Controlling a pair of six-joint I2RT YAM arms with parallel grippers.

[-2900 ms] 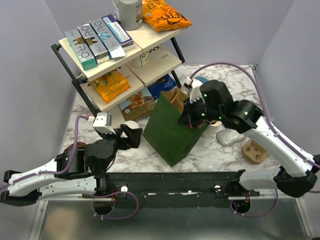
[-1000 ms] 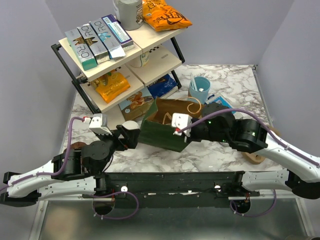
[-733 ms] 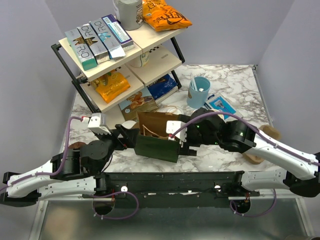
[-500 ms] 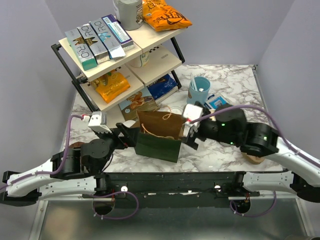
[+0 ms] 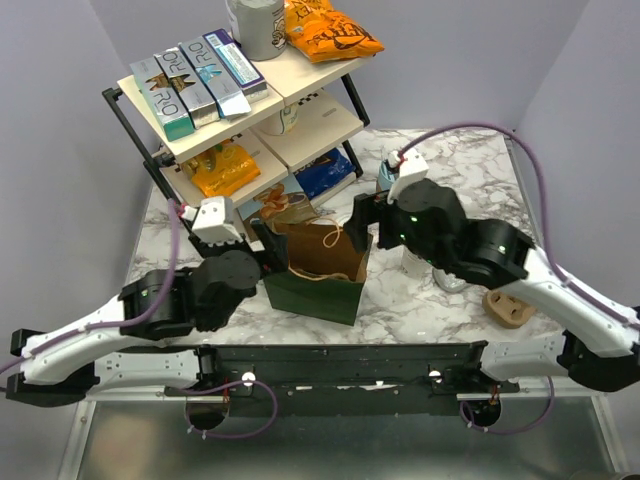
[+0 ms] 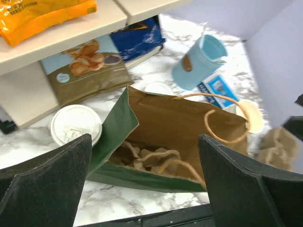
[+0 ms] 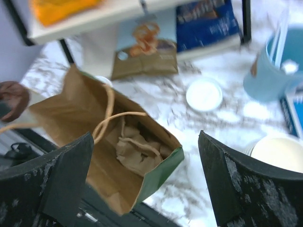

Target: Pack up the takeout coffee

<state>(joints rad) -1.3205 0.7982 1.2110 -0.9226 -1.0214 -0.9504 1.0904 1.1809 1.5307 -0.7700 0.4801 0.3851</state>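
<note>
We are looking down past the left gripper, its two dark fingers standing wide apart with nothing between them. Below, we are seeing a green paper bag gaping open, with brown paper crumpled inside and twine handles arching over its right end. The takeout coffee, showing its white lid, is standing just beside the bag's left wall. Beyond the bag we are seeing a loose white lid, a snack packet under the shelf, and a light blue cup at far right.
</note>
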